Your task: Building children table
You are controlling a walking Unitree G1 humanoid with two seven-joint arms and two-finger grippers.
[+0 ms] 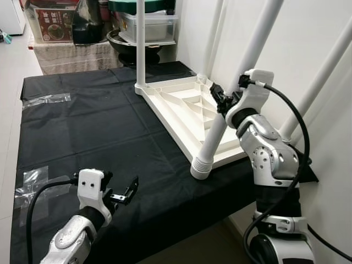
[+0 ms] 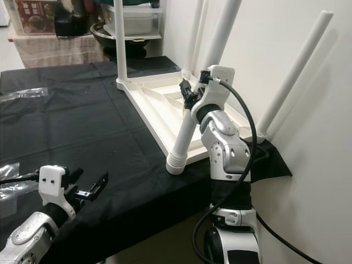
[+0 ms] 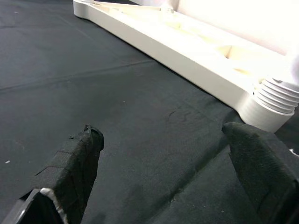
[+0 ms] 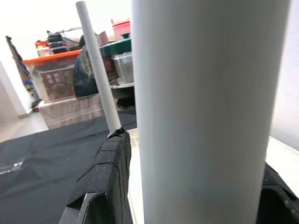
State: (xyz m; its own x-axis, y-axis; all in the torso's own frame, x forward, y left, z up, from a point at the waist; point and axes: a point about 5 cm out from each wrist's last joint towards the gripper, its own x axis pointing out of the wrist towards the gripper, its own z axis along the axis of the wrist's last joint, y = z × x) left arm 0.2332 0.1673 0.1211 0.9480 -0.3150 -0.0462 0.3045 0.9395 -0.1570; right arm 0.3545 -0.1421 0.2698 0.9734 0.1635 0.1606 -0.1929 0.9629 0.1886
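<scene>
1. Tabletop [image 1: 187, 113]: white plastic, upside down on the right side of the black-draped desk [image 1: 82, 132], ribbed underside up, right edge against the wall.
2. Legs: four white tubes stand in the corner sockets. The near leg [image 1: 231, 99] leans, with its threaded collar [image 1: 201, 166] showing at the near corner; judged not fully seated. Far-left leg [image 1: 141, 44] is upright.
3. Right claw [image 1: 224, 100]: fingers open around the near leg partway up, one black pad [image 4: 105, 177] on each side of the tube in the wrist view.
4. Left claw [image 1: 122, 193]: spread, holding nothing, low over the cloth at the near left, aimed toward the collar.
5. Handling, judged: hollow plastic, light, stiff, smooth, so it may slip under twist. Grip the tube low, near the collar, for turning; steady the top by its rim, not the thin ribs.
6. Surroundings: tape patches [image 1: 47, 99] on the cloth at left; storage boxes [image 1: 148, 25] beyond the far edge.
</scene>
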